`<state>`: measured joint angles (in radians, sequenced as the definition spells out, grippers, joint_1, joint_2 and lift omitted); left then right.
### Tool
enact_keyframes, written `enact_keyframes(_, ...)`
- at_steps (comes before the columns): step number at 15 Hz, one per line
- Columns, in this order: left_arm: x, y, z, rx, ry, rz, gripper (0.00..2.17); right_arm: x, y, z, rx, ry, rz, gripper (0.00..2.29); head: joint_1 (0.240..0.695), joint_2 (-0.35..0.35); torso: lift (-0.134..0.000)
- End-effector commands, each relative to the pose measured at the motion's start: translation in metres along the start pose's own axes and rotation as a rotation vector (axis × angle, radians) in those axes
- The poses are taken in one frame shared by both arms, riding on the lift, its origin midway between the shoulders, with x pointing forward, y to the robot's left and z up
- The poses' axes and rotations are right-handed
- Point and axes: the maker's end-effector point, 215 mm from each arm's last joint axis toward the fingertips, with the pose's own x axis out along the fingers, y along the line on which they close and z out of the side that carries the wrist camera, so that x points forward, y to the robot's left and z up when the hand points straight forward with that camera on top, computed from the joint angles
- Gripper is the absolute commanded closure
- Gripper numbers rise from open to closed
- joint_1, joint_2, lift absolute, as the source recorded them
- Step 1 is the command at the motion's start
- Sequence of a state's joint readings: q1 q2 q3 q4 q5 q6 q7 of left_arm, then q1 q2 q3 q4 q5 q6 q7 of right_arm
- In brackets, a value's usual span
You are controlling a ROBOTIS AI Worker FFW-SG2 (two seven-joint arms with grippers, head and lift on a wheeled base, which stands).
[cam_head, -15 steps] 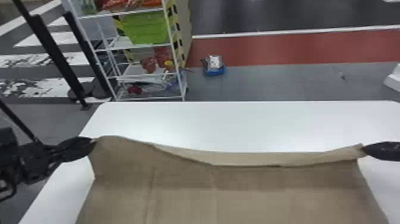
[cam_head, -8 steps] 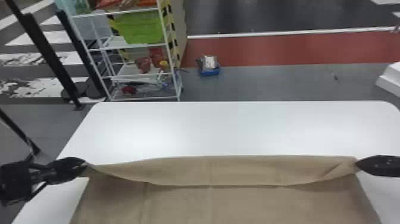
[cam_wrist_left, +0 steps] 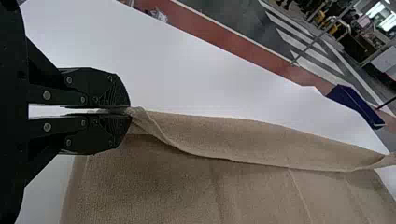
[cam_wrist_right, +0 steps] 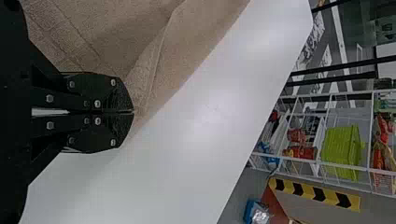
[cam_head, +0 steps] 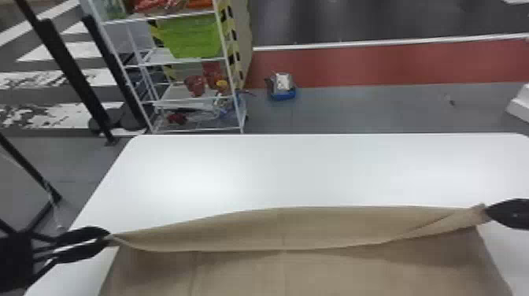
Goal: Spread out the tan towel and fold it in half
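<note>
tan towel (cam_head: 299, 271) | laid out on white table's (cam_head: 299, 169) near part, far edge curled over | left gripper (cam_wrist_left: 130, 111), right gripper (cam_wrist_right: 133, 111): each clamped on a far corner | spreading apparently done; halving fold under way

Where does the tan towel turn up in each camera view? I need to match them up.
Head view: the tan towel spans the near part, its far edge folded over on itself.
Left wrist view: the towel stretches away from the left gripper, which pinches one corner.
Right wrist view: the towel extends from the right gripper, pinched at another corner.
Shared landmark: the white table.
</note>
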<state>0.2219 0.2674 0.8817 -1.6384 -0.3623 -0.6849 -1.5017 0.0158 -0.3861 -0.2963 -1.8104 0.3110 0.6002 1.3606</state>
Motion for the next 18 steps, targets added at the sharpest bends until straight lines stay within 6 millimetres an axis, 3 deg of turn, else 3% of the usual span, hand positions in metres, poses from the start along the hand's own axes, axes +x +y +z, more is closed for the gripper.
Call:
enact_keyframes(1, -0.016, -0.012, 0.0, 0.05, 0.014, 0.008, 1.08, -0.012, -0.001, -0.017, 0.01, 0.021, -0.011, 1.12, 0.695, 0.177, -0.124)
enact_keyframes(4, -0.018, -0.033, 0.001, 0.091, 0.019, -0.022, 1.08, -0.013, 0.005, -0.039, -0.016, 0.054, -0.002, 1.12, 0.695, 0.166, -0.124)
enact_keyframes(7, 0.0, -0.053, 0.002, 0.135, 0.035, -0.085, 1.08, 0.004, 0.022, -0.053, -0.039, 0.098, 0.039, 1.12, 0.695, 0.157, -0.124)
enact_keyframes(12, 0.008, -0.064, 0.007, 0.165, 0.015, -0.082, 1.08, 0.012, 0.031, -0.055, -0.047, 0.108, 0.062, 1.12, 0.695, 0.16, -0.124)
enact_keyframes(18, -0.011, -0.06, 0.003, 0.192, 0.02, -0.038, 1.08, -0.005, 0.019, -0.044, -0.036, 0.073, 0.025, 1.12, 0.695, 0.164, -0.124)
